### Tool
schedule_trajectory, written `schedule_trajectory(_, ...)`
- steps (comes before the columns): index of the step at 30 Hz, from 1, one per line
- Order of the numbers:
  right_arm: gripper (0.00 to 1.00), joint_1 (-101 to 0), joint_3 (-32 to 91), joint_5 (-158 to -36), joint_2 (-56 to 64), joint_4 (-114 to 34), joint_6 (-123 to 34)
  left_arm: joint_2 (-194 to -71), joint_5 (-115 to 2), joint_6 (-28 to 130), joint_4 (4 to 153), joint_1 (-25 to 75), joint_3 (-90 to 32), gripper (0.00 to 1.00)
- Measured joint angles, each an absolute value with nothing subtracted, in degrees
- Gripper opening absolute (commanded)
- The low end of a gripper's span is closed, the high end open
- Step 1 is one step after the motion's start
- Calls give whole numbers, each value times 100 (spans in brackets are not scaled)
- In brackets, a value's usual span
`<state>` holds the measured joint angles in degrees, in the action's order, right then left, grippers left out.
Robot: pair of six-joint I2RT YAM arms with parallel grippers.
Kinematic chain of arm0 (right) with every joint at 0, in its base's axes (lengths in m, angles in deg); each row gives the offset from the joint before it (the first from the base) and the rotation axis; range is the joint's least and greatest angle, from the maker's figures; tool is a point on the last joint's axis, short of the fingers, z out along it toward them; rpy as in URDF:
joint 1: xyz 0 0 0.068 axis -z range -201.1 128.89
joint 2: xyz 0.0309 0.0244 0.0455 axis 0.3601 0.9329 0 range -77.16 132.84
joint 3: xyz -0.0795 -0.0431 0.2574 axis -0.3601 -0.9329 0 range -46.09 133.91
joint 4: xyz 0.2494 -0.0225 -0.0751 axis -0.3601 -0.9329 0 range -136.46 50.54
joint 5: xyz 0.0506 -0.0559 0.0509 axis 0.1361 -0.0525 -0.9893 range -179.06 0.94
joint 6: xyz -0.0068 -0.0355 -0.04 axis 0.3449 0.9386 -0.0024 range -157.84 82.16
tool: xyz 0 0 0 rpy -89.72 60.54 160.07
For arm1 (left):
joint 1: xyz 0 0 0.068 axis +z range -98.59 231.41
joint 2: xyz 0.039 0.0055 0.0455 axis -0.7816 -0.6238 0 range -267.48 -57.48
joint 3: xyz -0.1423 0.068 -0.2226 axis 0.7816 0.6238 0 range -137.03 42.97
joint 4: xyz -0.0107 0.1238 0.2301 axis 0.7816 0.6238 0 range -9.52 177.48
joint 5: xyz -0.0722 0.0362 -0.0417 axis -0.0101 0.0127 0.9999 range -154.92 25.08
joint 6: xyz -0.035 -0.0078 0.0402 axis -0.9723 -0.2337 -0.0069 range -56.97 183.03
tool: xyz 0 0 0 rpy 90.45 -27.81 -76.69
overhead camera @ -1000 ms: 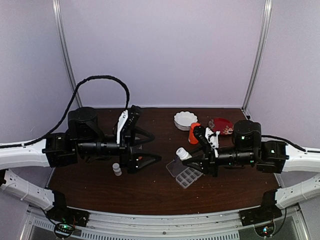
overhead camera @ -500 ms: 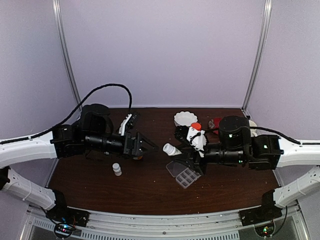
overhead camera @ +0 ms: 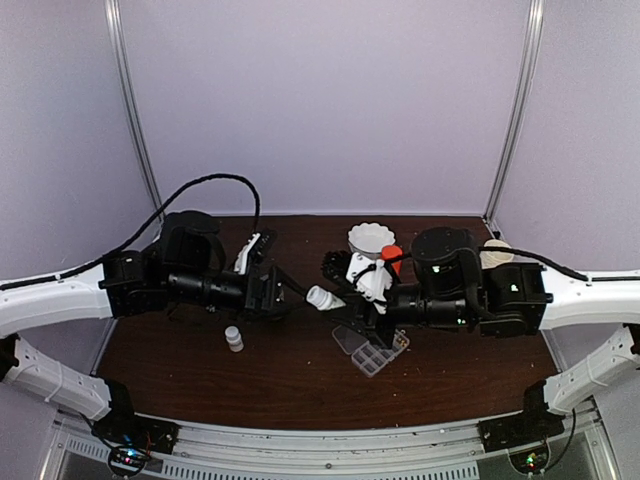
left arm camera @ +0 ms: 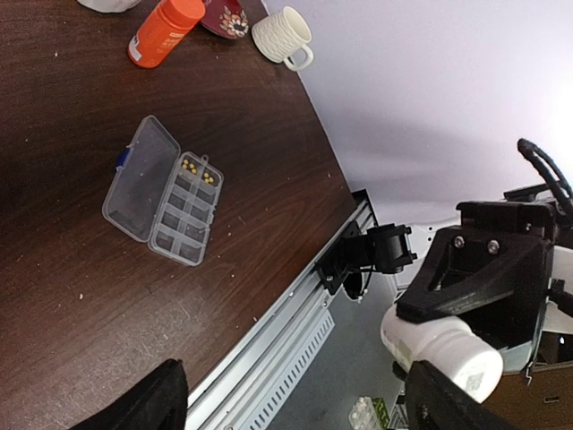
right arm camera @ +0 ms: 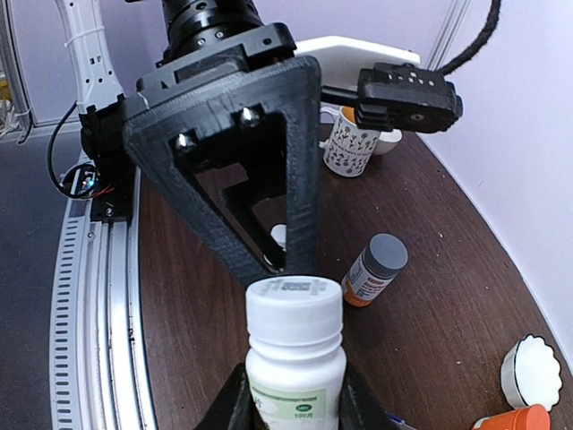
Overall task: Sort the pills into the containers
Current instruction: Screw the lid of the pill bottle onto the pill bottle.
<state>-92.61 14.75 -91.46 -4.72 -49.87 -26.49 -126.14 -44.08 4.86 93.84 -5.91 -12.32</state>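
Leftward swung my right claw (overhead camera: 338, 302), carrying the white bottle (overhead camera: 319, 297) away from above the pill box (overhead camera: 370, 352) and out toward my left claw (overhead camera: 284, 294), which had turned in to face it. My right claw was clamped on the bottle's body, a finger (right arm camera: 235, 401) pressed to each side and the cap pointing at the left claw. My left claw stood wide apart with nothing between its jaws, and one finger (right arm camera: 295, 179) was just behind that cap. Down on the dark surface (overhead camera: 290, 385) the pill box lay open, lid flat beside the cells (left arm camera: 183, 224). A few tiny yellowish pills (left arm camera: 190, 166) sat in two cells at one end, and I couldn't make out any in the others. A small white bottle (overhead camera: 234, 338) stood alone below my left arm, and an orange bottle (left arm camera: 164, 30) lay well beyond the box.
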Motion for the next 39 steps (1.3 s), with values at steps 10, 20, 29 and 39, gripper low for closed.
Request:
schedule_trajectory(10,6,-9141,1182,-8829,-474,-4784,-3025,-11852,-4867,394,9164,-593,-926,83)
schedule_trajectory(20,6,-9193,1243,-8840,-312,-4860,-3025,-12217,-4607,349,9057,-593,-1066,77)
schedule_trajectory(29,6,-9252,1486,-8840,-37,-4992,-2900,-12564,-4235,324,9046,-593,-1267,66)
schedule_trajectory(39,7,-9274,1656,-8837,158,-5086,-2850,-12726,-4085,329,9046,-591,-1306,61)
